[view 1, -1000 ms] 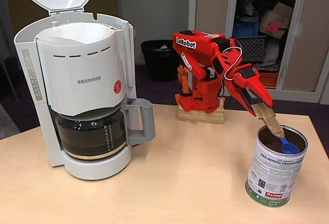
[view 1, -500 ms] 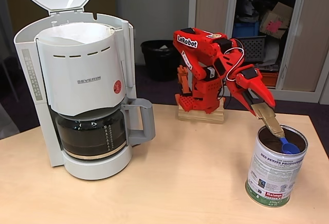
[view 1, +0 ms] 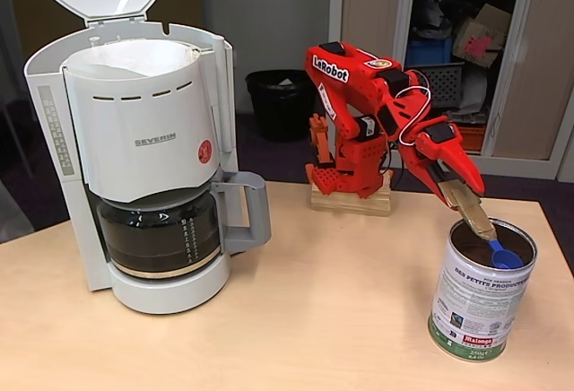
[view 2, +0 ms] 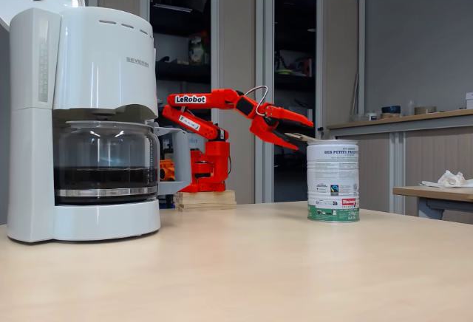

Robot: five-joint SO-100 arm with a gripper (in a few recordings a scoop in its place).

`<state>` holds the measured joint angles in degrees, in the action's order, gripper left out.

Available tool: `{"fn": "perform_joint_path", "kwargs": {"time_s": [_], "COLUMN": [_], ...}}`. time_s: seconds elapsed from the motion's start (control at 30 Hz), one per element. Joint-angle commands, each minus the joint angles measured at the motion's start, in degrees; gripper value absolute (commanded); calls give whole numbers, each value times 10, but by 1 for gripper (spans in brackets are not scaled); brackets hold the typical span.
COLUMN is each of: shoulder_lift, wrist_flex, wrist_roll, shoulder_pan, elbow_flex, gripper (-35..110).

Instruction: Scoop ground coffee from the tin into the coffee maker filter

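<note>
Closing on scoop [view 1: 504, 256]: claw [view 1: 468, 204], at tin's rim

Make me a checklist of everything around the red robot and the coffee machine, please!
Surface: light wooden table, bare between the machine and the can.
Job's things: tin open, upright at the right; blue scoop dipped inside it; ground coffee dark inside the tin; coffee maker filter white, in the open top of the coffee machine, lid up.
Clutter: nothing seen on the table.
End effector: at the tin's rim, closing on the scoop's handle.
Cables: white wire looping along the arm.
Surroundings: black bin on the floor, open cupboard with boxes behind.
</note>
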<state>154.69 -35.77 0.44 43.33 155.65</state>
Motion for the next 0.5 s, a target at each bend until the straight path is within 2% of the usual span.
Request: {"fn": "perform_joint_path", "kwargs": {"time_s": [0.0, 0.47], "shoulder_lift": [-6, -44], "wrist_flex": [4, 31], "wrist_roll": [-2, 21], "shoulder_pan": [4, 1], "elbow_flex": [-31, -52], "gripper": [23, 18]}}
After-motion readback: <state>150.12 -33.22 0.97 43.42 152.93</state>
